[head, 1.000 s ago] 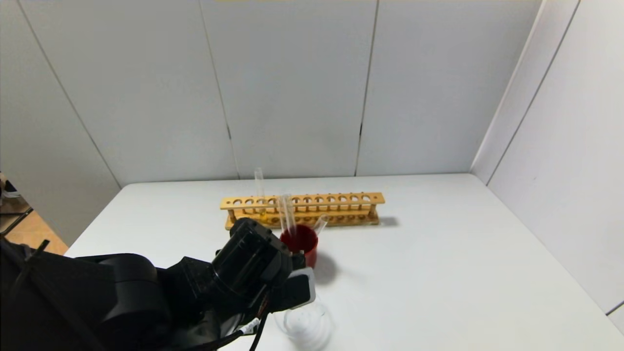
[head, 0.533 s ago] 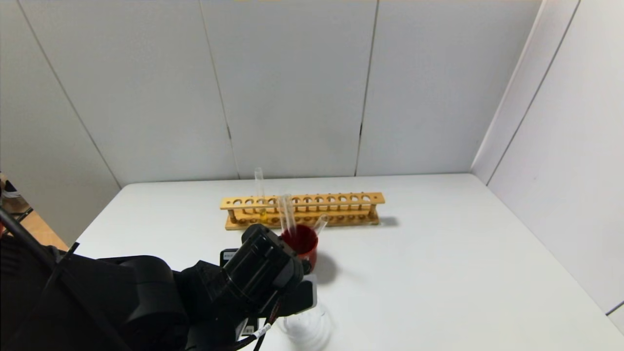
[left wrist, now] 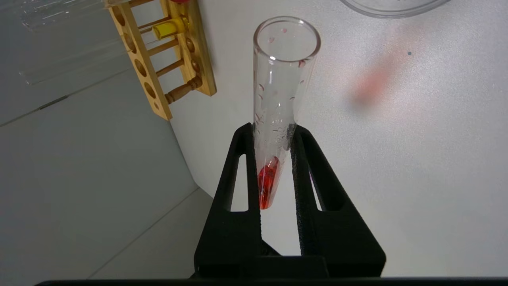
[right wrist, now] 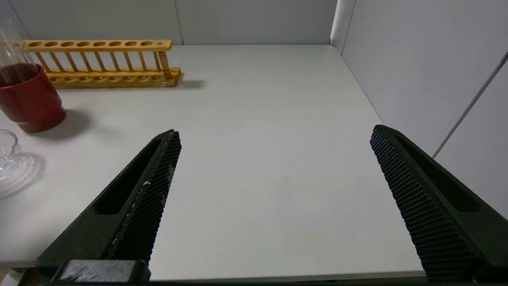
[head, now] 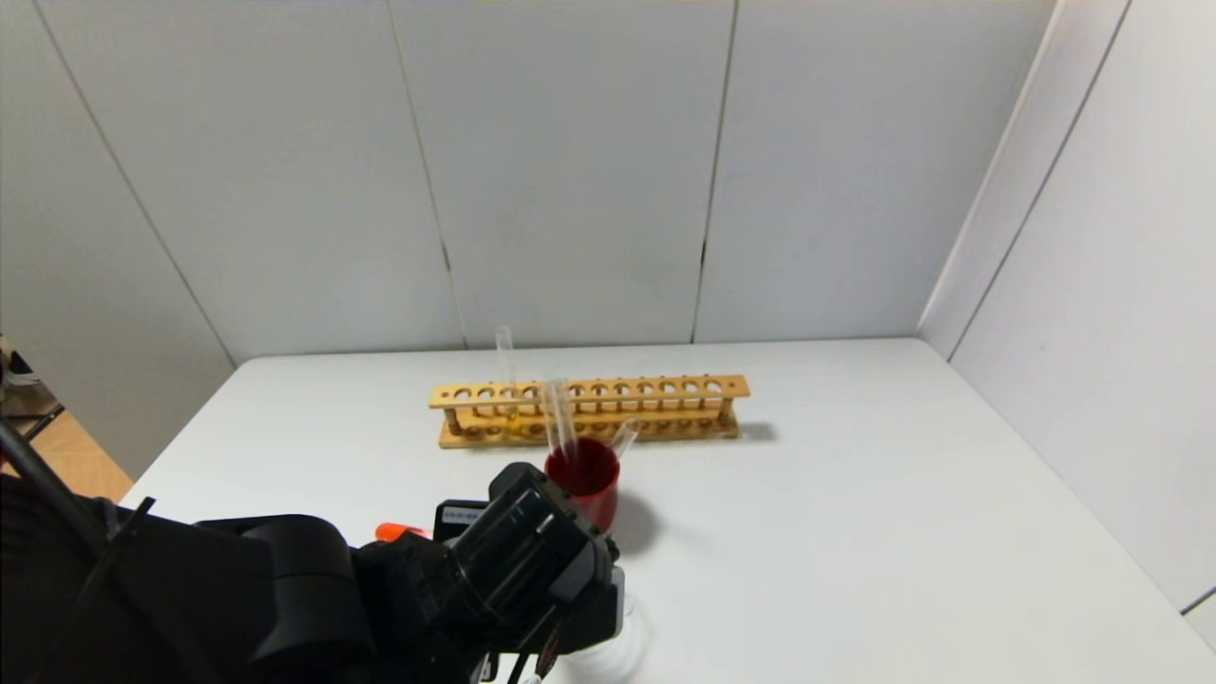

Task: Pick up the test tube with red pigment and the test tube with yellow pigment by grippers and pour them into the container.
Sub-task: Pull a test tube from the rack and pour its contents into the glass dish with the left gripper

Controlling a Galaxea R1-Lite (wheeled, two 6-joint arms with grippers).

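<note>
Left end effector (left wrist: 273,131) squeezing the test tube with red pigment (left wrist: 278,103), clear glass, red drop at its round bottom, right end effector (right wrist: 274,139) wide apart

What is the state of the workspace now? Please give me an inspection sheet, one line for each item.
Surface: white table, a faint reddish smear in the left wrist view.
Job's things: test tube with red pigment held, a little red liquid at its rounded end; test tube with yellow pigment upright in the wooden rack; container near the table's front edge.
Clutter: red cup with clear tubes leaning in it.
Grippers: left gripper shut on the red tube; right gripper open, over bare table.
Cables: black cables on the left arm.
Surroundings: white wall panels.
</note>
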